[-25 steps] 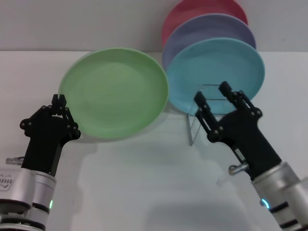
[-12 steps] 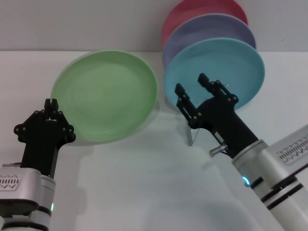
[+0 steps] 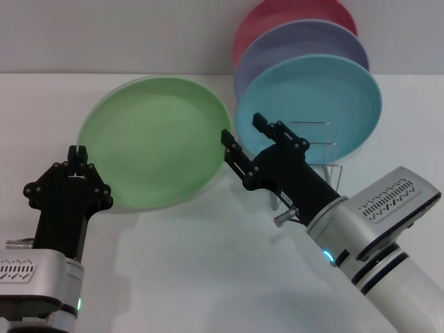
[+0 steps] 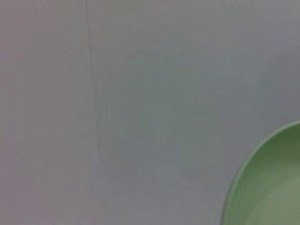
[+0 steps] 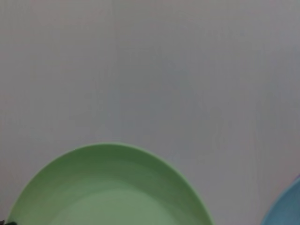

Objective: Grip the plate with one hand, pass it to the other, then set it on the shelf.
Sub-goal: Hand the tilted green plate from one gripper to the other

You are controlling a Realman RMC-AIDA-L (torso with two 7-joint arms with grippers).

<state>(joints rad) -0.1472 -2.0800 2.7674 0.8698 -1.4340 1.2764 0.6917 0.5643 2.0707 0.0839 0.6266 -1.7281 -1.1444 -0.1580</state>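
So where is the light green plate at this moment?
In the head view the light green plate is held up on the robot's left, its left edge in the left gripper, with the open right gripper at its right rim.

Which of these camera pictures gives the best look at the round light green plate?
The head view: the round light green plate shows almost whole, held at its edge by the left hand, with the open right hand at its opposite rim. The left wrist view catches only an edge; the right wrist view shows part of it.

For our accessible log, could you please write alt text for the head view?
The left gripper holds the light green plate raised by its edge, while the open right gripper reaches its opposite rim; behind stands the wire rack with three plates.
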